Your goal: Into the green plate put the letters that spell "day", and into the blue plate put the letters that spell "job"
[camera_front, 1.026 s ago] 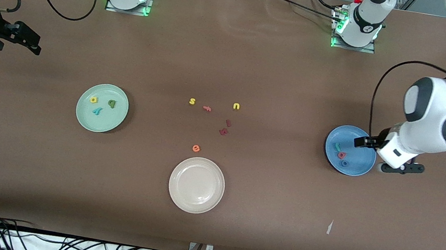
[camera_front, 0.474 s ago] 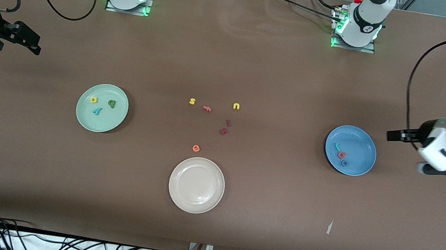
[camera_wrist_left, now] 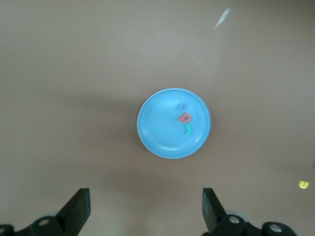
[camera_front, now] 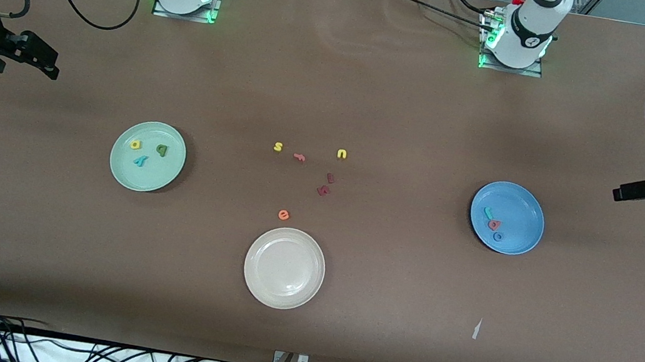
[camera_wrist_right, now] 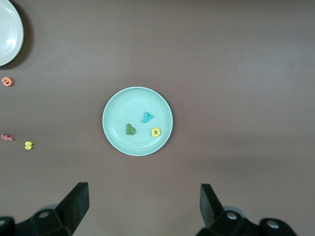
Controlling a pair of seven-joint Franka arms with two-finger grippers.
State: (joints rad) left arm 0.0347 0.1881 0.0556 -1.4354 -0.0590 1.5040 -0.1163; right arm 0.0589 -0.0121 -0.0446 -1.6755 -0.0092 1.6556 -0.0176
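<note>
The green plate (camera_front: 152, 179) holds a yellow a (camera_front: 135, 144), a dark green d (camera_front: 161, 149) and a teal y (camera_front: 140, 161). In the blue plate (camera_front: 523, 212) lie a teal j (camera_front: 488, 212), a pinkish-red b (camera_front: 493, 224) and a blue o (camera_front: 497, 236). My left gripper (camera_wrist_left: 146, 206) hangs open and empty high over bare table at the left arm's end, apart from the blue plate (camera_wrist_left: 162, 128). My right gripper (camera_wrist_right: 144, 204) waits open and empty over the right arm's end, well clear of the green plate (camera_wrist_right: 123, 108).
A cream-white plate (camera_front: 281, 289) sits nearer the front camera at mid-table. Loose letters lie between the plates: yellow s (camera_front: 278, 147), yellow u (camera_front: 342, 154), a pink letter (camera_front: 299, 157), two dark red letters (camera_front: 324, 190), orange e (camera_front: 283, 215). A paper scrap (camera_front: 476, 329) lies on the table.
The left arm has swung away from over the blue plate toward the left arm's end of the table, its gripper staying open. The right arm and all letters have not moved.
</note>
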